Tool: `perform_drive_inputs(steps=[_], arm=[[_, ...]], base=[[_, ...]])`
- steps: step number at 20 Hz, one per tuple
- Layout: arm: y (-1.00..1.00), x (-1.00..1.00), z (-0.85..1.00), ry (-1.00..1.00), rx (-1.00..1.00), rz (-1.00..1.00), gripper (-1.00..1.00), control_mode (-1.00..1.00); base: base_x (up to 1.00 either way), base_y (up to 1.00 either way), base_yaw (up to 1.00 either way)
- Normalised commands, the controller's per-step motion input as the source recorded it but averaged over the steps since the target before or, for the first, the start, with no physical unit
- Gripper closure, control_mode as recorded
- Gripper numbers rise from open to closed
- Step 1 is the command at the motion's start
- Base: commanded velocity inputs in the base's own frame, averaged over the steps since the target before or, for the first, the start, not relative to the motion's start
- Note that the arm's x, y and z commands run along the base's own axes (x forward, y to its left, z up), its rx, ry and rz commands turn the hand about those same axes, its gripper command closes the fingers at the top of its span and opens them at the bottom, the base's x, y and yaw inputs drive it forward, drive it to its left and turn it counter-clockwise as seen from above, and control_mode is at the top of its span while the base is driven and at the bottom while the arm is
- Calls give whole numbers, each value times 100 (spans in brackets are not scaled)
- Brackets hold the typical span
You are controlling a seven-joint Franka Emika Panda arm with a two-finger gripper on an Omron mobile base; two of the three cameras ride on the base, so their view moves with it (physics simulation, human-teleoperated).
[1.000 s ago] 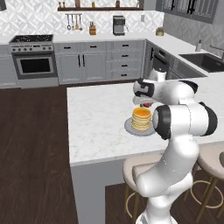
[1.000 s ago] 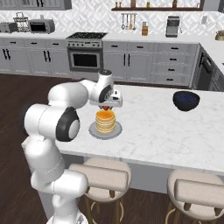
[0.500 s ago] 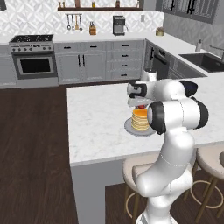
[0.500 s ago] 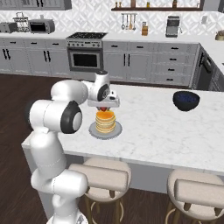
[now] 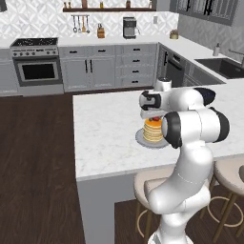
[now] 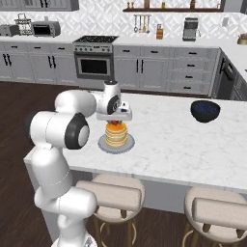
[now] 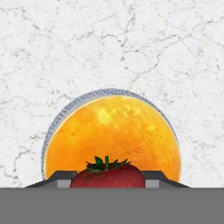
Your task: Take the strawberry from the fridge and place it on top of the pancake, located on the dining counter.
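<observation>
The strawberry [image 7: 107,174] is pinched in the tool [image 7: 107,179], now brought directly above the pancake [image 7: 113,135]; alignment is judged complete. The plate [image 5: 141,139] is seated on the counter [image 5: 105,128], with the dark bowl [image 6: 205,110] at 2 o'clock.

Veined white marble dining counter [image 7: 52,52]; glossy orange-topped pancake [image 7: 113,131], smooth red strawberry [image 7: 108,177]
</observation>
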Motion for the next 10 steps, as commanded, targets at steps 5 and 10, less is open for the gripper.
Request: perform_drive_inputs(steps=[5,10], arm=[[0,7,-13,0,0,0,100,-100],[0,0,-3,0,0,0,100,-100]], base=[[0,0,0],[0,0,0]])
